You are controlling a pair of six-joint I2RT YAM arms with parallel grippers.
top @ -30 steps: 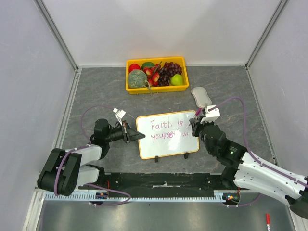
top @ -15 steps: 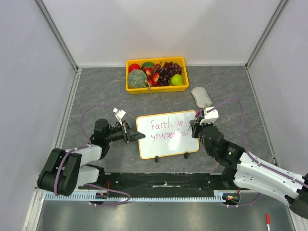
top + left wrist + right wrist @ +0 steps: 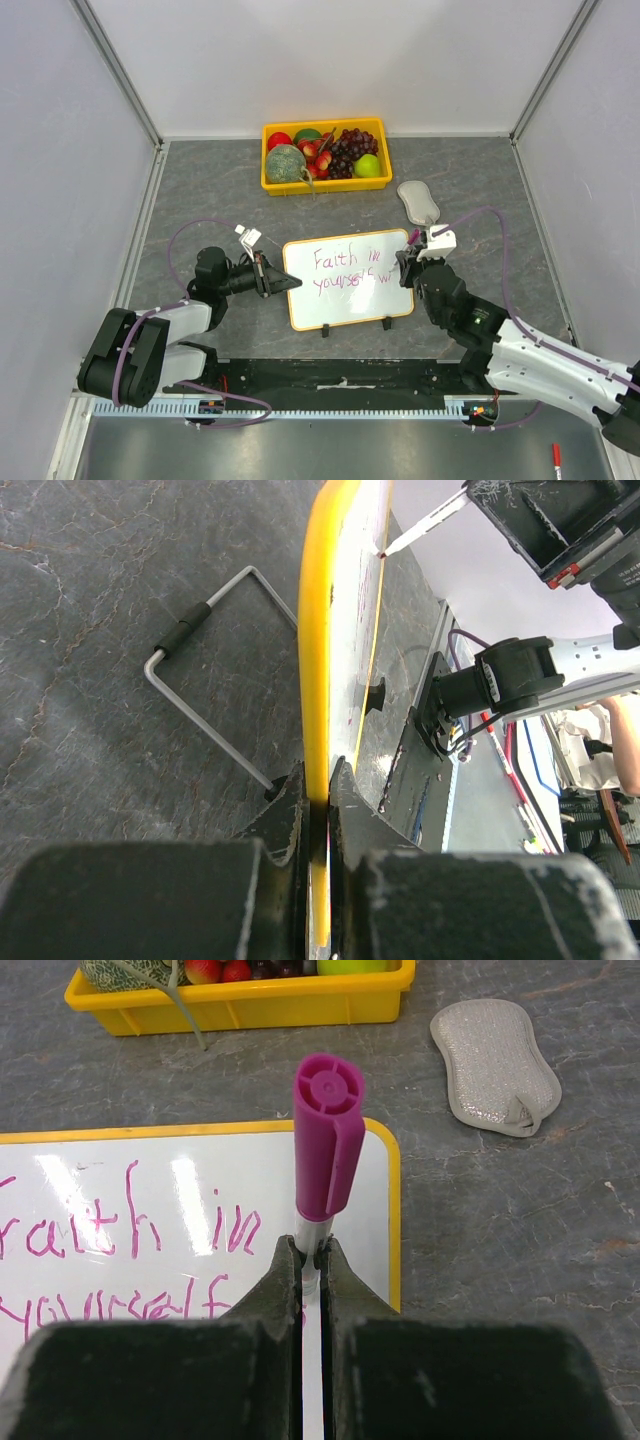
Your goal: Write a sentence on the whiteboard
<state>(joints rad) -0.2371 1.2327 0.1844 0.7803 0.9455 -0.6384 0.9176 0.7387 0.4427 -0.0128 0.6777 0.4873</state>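
Note:
The whiteboard (image 3: 340, 305), white with a yellow-orange rim, stands on the grey table between my arms. Pink handwriting, the sentence (image 3: 345, 272), runs over it in two lines. My left gripper (image 3: 290, 283) is shut on the board's left edge. In the left wrist view the rim (image 3: 318, 660) passes edge-on between the jaws of that gripper (image 3: 318, 790). My right gripper (image 3: 408, 262) is shut on a white marker (image 3: 325, 1150) with a magenta cap on its rear end, held over the right end of the lower line. The marker's tip (image 3: 384, 552) touches the board.
A yellow fruit tray (image 3: 325, 187) stands behind the board. A grey eraser pad (image 3: 418, 202) lies to the board's right rear. The board's wire stand (image 3: 210, 690) sticks out from its back. A red pen (image 3: 556, 455) rests at the near right.
My right gripper with the marker has shifted slightly to the right along the lower line. The left gripper and the board have stayed put.

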